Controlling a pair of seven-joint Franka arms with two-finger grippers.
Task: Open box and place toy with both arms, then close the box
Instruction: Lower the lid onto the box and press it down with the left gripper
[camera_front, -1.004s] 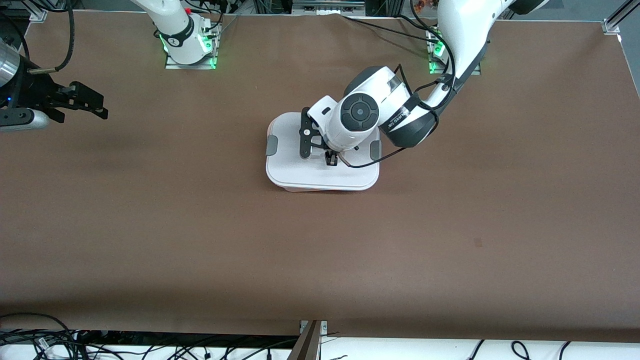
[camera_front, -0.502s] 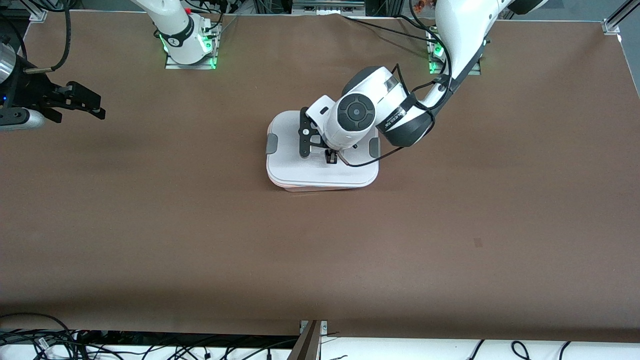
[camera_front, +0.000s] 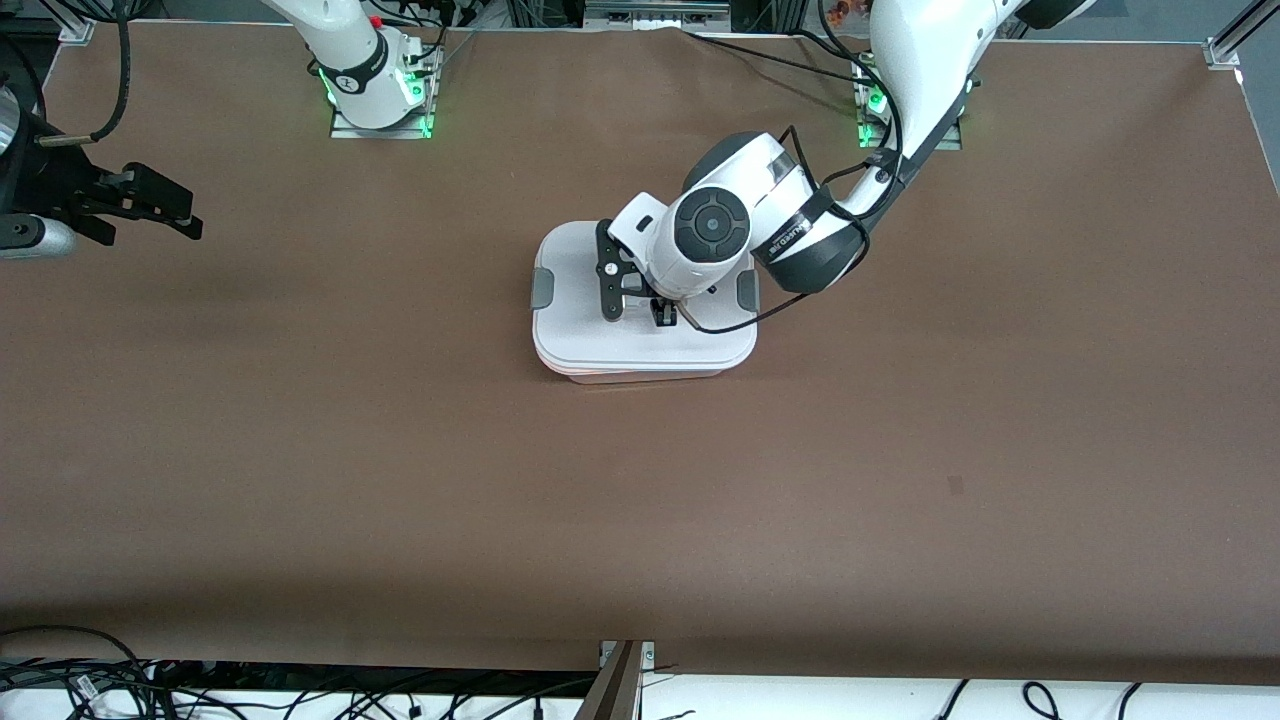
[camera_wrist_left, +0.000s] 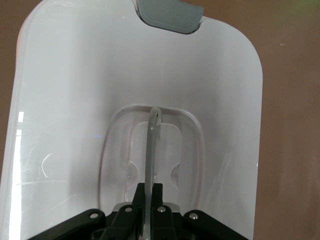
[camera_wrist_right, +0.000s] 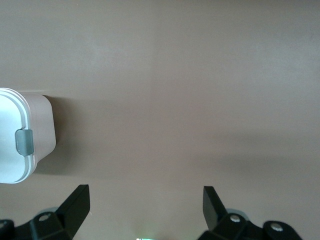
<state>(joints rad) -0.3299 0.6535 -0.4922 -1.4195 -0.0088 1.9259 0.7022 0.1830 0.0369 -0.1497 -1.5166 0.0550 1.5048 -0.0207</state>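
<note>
While the brown table (camera_front: 400, 450) lay broad under both arms, the left arm (camera_front: 920, 60) came in from its base and bent down over the middle of it, its wrist above the box (camera_front: 640, 372). The right arm (camera_front: 340, 40) waited, drawn off toward its own end of the table.

The box sat near the middle of the table, a translucent pinkish tub showing as a narrow band under the edge of the lid nearest the front camera. The white lid (camera_front: 640, 340) lay on top of it, rounded at the corners, and covered what was inside, so the toy could not be seen in any view. One grey clip (camera_front: 542, 288) sat on the lid's side toward the right arm's end, and the other grey clip (camera_front: 747, 290) on the side toward the left arm's end.

The left gripper (camera_wrist_left: 149, 212) was down on the lid's recessed centre, its fingers clenched tight on the thin upright handle (camera_wrist_left: 153, 145) that rose out of the hollow. The right gripper (camera_wrist_right: 145, 200) hung well apart from the box, over bare table, with its two fingers spread wide and nothing between them.
</note>
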